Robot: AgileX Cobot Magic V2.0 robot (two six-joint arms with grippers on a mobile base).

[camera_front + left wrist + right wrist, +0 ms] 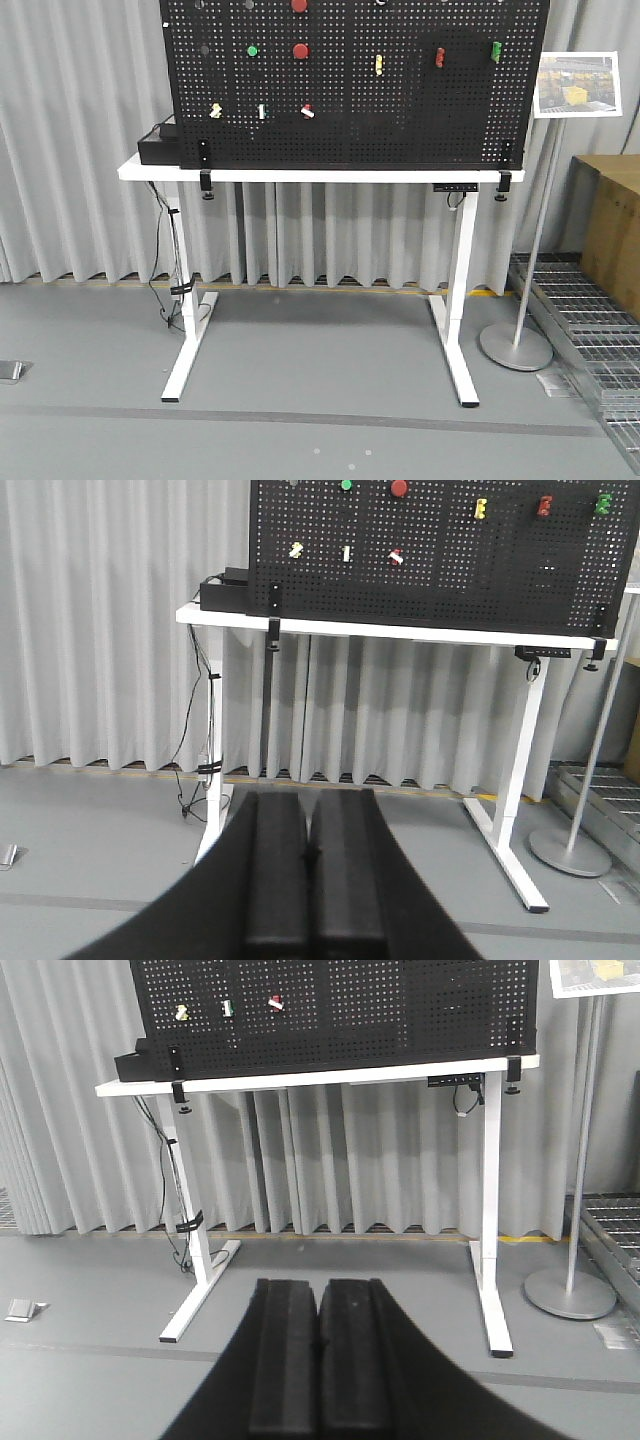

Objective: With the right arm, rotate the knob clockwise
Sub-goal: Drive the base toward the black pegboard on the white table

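A grey curtain (80, 150) hangs behind everything. A black pegboard (400, 110) stands upright, clamped to the white worktop (320, 176), with a sign stand (515, 347) to the side and a black box (158, 148) at the opposite end. The left claw (310, 865) and right claw (319, 1345) both have their 2 pads pressed together, holding nothing, well apart from the pegboard. The red knob (301, 50) sits high on the pegboard, beside a green knob (252, 50).
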